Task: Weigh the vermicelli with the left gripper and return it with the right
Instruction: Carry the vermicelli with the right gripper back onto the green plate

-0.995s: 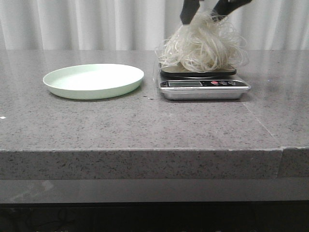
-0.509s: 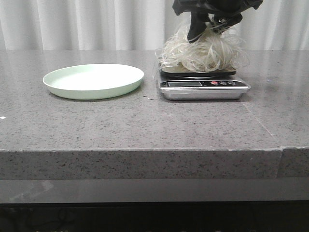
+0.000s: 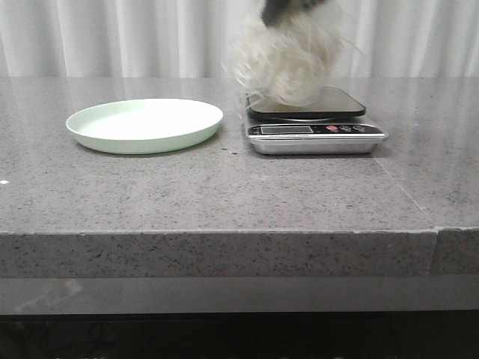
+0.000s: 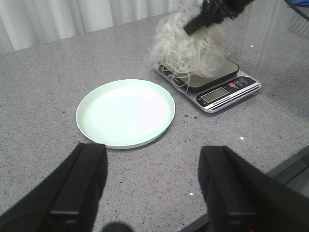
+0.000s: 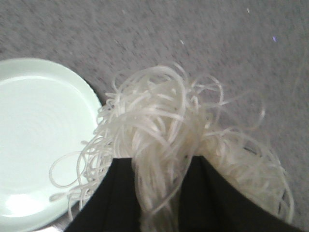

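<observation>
Right end effector (image 5: 154, 193) pinches vermicelli (image 3: 284, 63) bunch at crown, tangle hanging clear above scale (image 3: 314, 127), plate (image 3: 146, 123) beside on bench (image 3: 224, 194). Left end effector (image 4: 152, 188) spread, empty. Strands light, springy, slippery; I judge loose loops may shed, so grip deep in centre.

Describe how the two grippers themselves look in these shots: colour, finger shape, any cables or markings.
Both are plain black. The left gripper has two broad, blocky, matte fingers with flat faces and squared edges. The right gripper shows two dark, wide fingers tapering toward the tips; from the front it is only a dark blur. No cables, labels or markings are visible on either.
</observation>
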`<action>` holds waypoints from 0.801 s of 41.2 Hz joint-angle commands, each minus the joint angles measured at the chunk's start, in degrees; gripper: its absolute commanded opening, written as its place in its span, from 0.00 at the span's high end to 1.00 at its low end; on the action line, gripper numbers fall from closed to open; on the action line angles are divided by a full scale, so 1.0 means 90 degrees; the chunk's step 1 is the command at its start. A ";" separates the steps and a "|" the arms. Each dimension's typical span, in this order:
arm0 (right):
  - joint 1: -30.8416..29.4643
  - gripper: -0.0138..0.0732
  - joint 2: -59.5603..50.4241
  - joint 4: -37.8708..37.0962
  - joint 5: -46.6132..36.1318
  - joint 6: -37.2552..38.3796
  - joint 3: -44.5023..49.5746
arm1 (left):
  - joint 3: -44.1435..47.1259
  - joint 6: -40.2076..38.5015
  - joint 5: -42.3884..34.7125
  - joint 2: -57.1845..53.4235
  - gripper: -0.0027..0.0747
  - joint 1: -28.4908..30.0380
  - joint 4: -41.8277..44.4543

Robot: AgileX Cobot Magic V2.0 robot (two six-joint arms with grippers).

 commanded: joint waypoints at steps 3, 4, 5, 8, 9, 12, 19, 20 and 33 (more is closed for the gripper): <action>0.0451 0.61 -0.0444 -0.0046 -0.0974 -0.0046 -0.0680 | -0.0164 -0.0007 -0.0473 0.0011 0.36 0.0011 -0.0061; 0.0513 0.61 -0.0444 -0.0046 -0.1096 -0.0046 -0.0708 | -0.0164 -0.0007 -0.0473 0.0011 0.36 0.0011 -0.0061; 0.0572 0.61 -0.0444 -0.0046 -0.1273 -0.0046 -0.0715 | -0.0164 -0.0007 -0.0473 0.0011 0.36 0.0011 -0.0061; 0.0786 0.61 -0.0404 -0.0046 -0.1738 -0.0046 -0.0715 | -0.0164 -0.0007 -0.0486 0.0011 0.36 0.0011 -0.0061; 0.0840 0.61 -0.0377 -0.0046 -0.1811 -0.0046 -0.0715 | -0.0164 -0.0007 -0.0497 0.0011 0.36 0.0011 -0.0061; 0.1015 0.61 -0.0251 -0.0046 -0.2079 -0.0046 -0.0715 | -0.0164 -0.0007 -0.0494 0.0011 0.36 0.0011 -0.0061; 0.1310 0.61 0.0234 0.0000 -0.2316 -0.0046 -0.0715 | -0.0164 -0.0007 -0.0494 0.0011 0.36 0.0011 -0.0061; 0.1341 0.61 0.0327 0.0000 -0.2303 -0.0046 -0.0715 | -0.0164 -0.0007 -0.0494 0.0011 0.36 0.0011 -0.0061; 0.1428 0.45 0.0914 0.0020 -0.1608 -0.0046 -0.0715 | -0.0164 -0.0007 -0.0500 0.0011 0.36 0.0011 -0.0061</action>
